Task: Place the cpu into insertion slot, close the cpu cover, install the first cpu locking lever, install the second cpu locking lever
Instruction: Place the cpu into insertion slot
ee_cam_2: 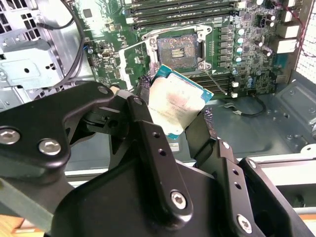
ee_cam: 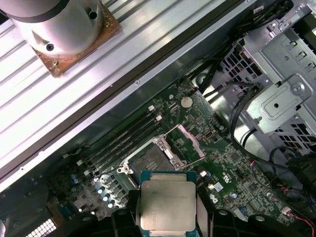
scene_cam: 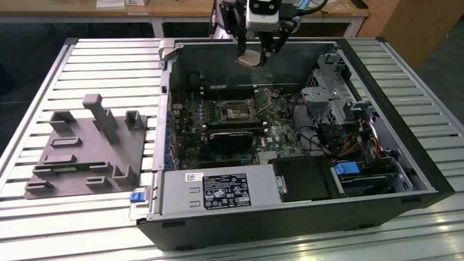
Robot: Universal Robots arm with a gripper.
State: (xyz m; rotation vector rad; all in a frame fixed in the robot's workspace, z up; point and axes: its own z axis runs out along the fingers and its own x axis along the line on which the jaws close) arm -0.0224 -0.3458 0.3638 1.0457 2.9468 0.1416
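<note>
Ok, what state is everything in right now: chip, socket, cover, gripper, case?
cpu: held in the gripper, above the board, not seated.
insertion slot: empty, uncovered.
cpu cover: swung open.
gripper: shut on the cpu.
computer case: lying flat, side open.

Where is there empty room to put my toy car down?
The slatted table is bare around the grey rack, at the exterior view's left of the computer case. Inside the case it is crowded with cables and parts.

In front of me, a slatted metal table (scene_cam: pixel 108 65) carries an open computer case (scene_cam: pixel 305 220) toward the exterior view's right. A grey moulded fixture (scene_cam: pixel 73 163) lies just beside the case, on its left.
</note>
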